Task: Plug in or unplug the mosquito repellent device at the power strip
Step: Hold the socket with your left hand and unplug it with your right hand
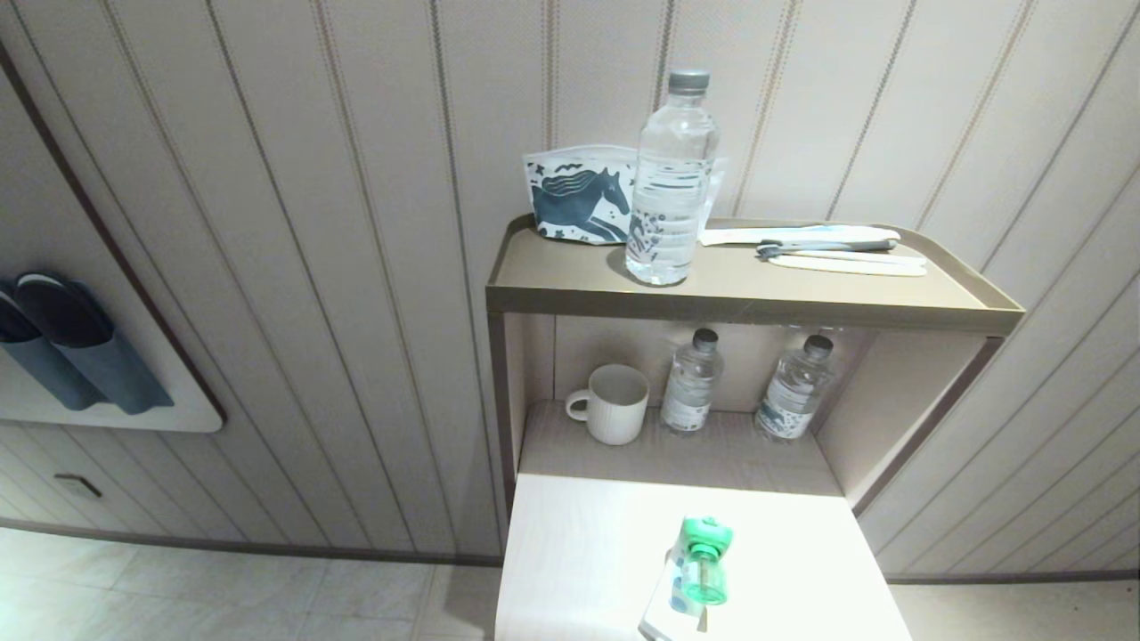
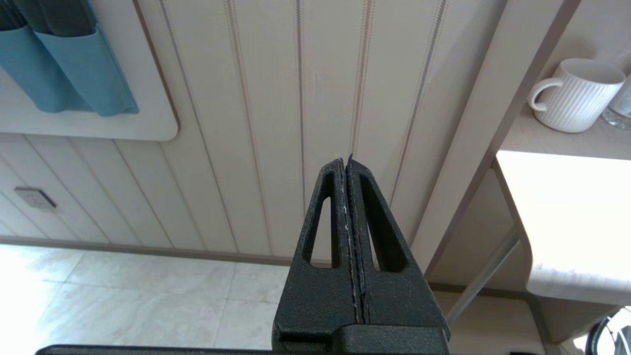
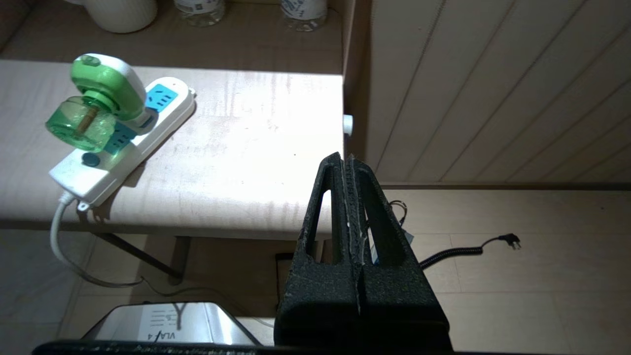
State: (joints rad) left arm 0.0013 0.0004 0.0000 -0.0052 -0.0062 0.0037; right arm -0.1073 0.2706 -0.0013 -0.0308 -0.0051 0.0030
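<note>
Right wrist view: green translucent mosquito repellent device [image 3: 93, 106] sits plugged in the white power strip [image 3: 125, 143] on the pale table [image 3: 236, 162], well apart from the right claw [image 3: 349, 160] (pressed together), by a panelled wall [image 3: 493, 88].

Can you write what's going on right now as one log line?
device: plugged into strip | right claw: shut, empty, off to the side | left claw: shut, parked

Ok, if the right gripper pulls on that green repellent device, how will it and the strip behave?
The mosquito repellent device sits plugged into the power strip, which lies loose on the table, so the strip will probably lift or slide along. The smooth translucent bottle looks slippery and possibly fragile; gripping the top seems safer. The cord hanging over the edge may drag.
</note>
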